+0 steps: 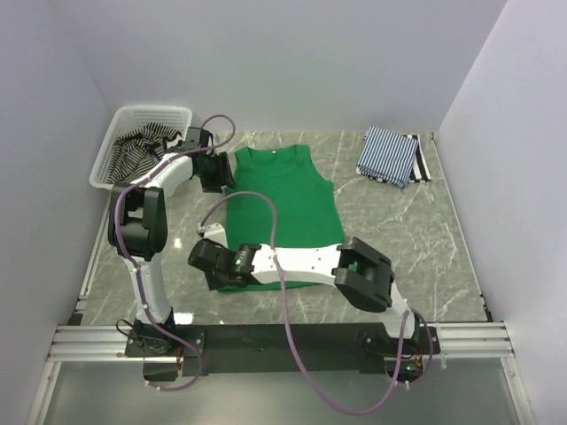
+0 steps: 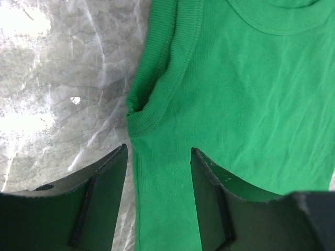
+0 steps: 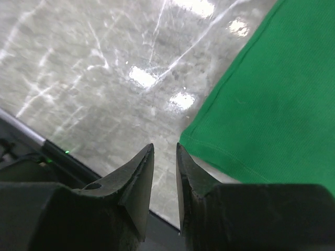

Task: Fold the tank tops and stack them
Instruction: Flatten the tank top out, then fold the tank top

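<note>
Now, green tank top (image 1: 279, 208): we see it spread flat and face up in the middle of the frame, neckline toward the top, hem toward the arm bases.
Surface (image 1: 399, 239): grey veined stone, bare around the green tank top.
Left hand (image 1: 215, 173): it is low over the armhole on the left side of the garment. In its wrist view (image 2: 158, 151) the fingers stand well apart and straddle the side edge just below the armhole. Green cloth (image 2: 235, 130) lies between them, unpinched.
Right hand (image 1: 208, 258): it sits at the lower left corner of the hem. In its wrist view (image 3: 165, 149) the fingers are only a narrow gap apart, with bare stone showing between them. The hem corner (image 3: 277, 104) lies just beside one fingertip.
Blue-and-white striped top (image 1: 387, 152): folded, at the upper right of the frame.
Striped edge (image 1: 423, 159): black-and-white cloth peeks out from under that folded piece.
Basket (image 1: 151, 111): white mesh, at the upper left.
Black-and-white striped cloth (image 1: 142, 149): crumpled inside the basket.
</note>
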Robot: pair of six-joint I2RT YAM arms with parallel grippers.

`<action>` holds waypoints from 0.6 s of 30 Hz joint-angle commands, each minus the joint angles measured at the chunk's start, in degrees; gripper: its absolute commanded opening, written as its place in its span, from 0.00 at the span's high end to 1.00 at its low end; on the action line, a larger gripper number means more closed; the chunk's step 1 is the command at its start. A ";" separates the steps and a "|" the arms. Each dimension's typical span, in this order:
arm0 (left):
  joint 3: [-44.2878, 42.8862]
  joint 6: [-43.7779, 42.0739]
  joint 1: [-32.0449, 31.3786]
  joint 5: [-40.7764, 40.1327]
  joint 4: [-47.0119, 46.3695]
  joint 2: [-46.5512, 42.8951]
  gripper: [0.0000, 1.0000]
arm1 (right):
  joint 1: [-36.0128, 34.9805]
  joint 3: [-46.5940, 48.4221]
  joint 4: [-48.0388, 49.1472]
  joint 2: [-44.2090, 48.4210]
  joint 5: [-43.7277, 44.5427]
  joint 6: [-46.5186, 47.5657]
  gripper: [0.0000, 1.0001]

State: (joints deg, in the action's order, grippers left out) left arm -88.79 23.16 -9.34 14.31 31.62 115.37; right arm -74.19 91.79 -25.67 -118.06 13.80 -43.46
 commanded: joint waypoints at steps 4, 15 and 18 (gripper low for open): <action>-0.42 -1.10 0.03 2.04 -1.29 0.03 0.43 | -1.57 4.63 -3.59 -3.49 5.00 -0.75 0.67; -0.41 -0.75 0.03 1.34 -1.21 -0.41 0.46 | -3.94 7.79 -7.99 -6.48 12.04 -0.40 0.62; -0.42 -0.57 0.03 1.25 -1.21 -0.32 0.46 | -4.38 8.85 -8.78 -7.27 12.65 -0.13 0.62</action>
State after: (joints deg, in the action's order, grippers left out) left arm -88.77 23.18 -9.34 15.16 31.16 115.37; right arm -77.80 97.89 -33.10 -123.94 22.61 -43.62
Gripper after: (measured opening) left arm 0.543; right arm 0.378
